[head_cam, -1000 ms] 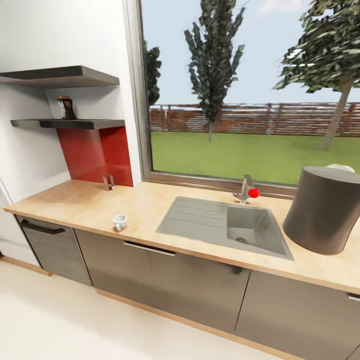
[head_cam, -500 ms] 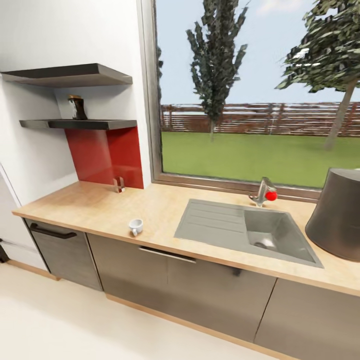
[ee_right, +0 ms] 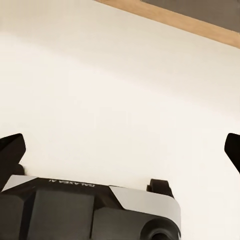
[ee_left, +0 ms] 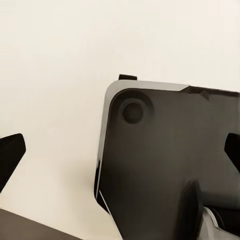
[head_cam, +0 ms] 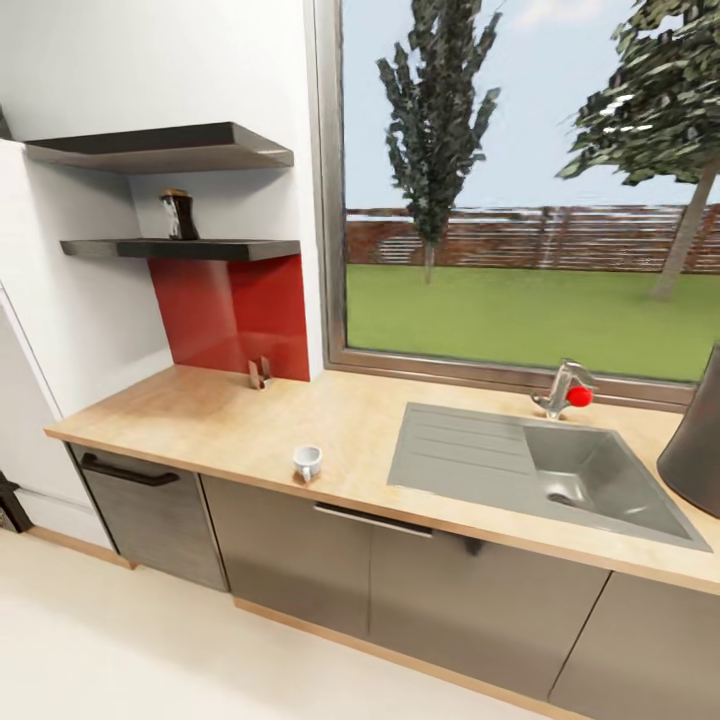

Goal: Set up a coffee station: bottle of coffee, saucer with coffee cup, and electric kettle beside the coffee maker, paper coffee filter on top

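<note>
Here, from the head, the bottle of coffee (head_cam: 180, 215) sits on the far-left shelf (head_cam: 185, 248), so approach squarely; each wrist camera shows the left gripper (ee_left: 120, 150) and right gripper (ee_right: 120, 150) spread, holding nothing, above floor.

Kitchen countertop (head_cam: 200, 425) bearing the coffee cup (head_cam: 307, 461) and coffee maker (head_cam: 697, 450). Lower shelf (head_cam: 185, 248) bearing the bottle of coffee (head_cam: 180, 215).

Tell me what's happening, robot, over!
Both grippers open, empty, hanging over the floor. Coffee cup sits near the countertop front edge; bottle of coffee on the shelf. Coffee maker beside the sink. Nothing in the way.
</note>
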Tool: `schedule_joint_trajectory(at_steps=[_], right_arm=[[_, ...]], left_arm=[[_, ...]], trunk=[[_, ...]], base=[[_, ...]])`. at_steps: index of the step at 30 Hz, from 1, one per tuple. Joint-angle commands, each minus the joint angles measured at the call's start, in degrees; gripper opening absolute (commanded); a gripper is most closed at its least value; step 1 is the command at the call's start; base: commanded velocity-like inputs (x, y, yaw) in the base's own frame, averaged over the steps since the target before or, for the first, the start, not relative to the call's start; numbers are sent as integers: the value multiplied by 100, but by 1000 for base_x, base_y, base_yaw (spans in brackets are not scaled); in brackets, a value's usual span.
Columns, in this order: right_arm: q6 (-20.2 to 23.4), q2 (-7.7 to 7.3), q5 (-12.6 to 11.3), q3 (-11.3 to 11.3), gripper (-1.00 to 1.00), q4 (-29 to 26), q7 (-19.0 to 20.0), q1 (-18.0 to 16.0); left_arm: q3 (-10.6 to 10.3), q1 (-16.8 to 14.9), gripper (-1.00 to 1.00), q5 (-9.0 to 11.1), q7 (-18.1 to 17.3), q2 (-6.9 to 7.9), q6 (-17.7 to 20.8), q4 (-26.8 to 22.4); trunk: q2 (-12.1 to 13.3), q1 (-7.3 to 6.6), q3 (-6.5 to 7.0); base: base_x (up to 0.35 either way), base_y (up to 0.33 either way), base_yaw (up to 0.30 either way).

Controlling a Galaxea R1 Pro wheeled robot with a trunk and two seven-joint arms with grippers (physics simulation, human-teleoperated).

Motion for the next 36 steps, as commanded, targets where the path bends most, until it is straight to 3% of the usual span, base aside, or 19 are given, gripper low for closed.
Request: schedule_joint_trajectory(at_steps=[1, 36], right_arm=[[-20, 1, -54, 47, 100, 15, 9, -3], [6, -21, -43, 53, 100, 36, 18, -3]], left_arm=[[6, -3, 100, 39, -5, 4, -16, 7], [24, -1, 100, 46, -1, 29, -16, 8]], trunk=[[-6, 3, -4], [-6, 3, -4]], base=[[92, 325, 0], [83, 329, 0]])
